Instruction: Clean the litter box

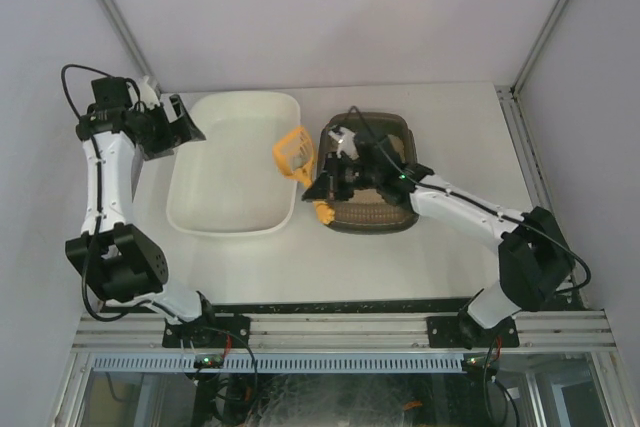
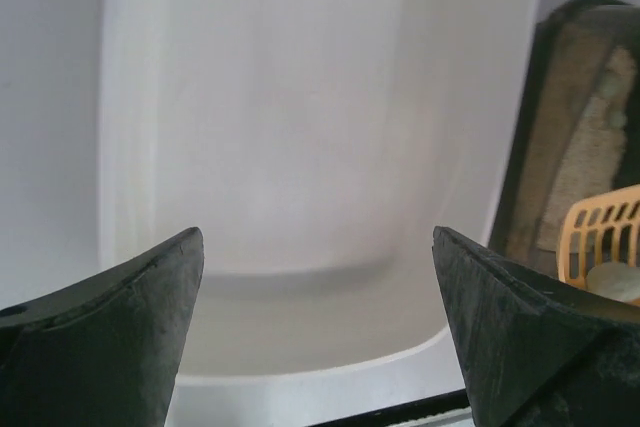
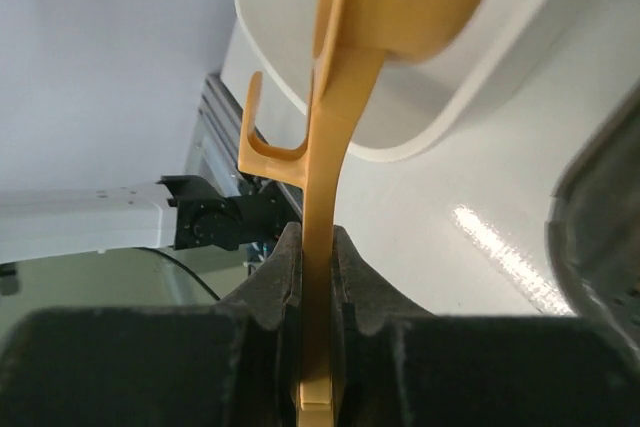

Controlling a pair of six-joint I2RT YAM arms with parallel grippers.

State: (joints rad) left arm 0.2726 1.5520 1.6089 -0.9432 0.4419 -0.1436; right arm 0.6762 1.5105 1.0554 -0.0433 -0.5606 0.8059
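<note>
Two hands: right hand (image 3: 315, 272) pinches the yellow scoop (image 3: 345, 97), left hand (image 2: 318, 237) gapes wide near white tub (image 2: 300, 97).

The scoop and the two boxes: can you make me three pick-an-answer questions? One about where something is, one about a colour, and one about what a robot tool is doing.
1. Where is the head of the scoop?
A) on the floor
B) at the rim of the white tub, on the side facing the litter box
C) on the ceiling

2. What colour is the scoop?
A) green
B) blue
C) orange-yellow

3. What is the left tool doing?
A) open, holding nothing
B) shut on the scoop
C) shut on the tub's rim

Answers:
1 B: the top view shows the head right by that rim.
2 C: the top and right wrist views both show the colour clearly.
3 A: its fingers stand wide apart in the left wrist view, and it is the right tool that pinches the handle.
</note>
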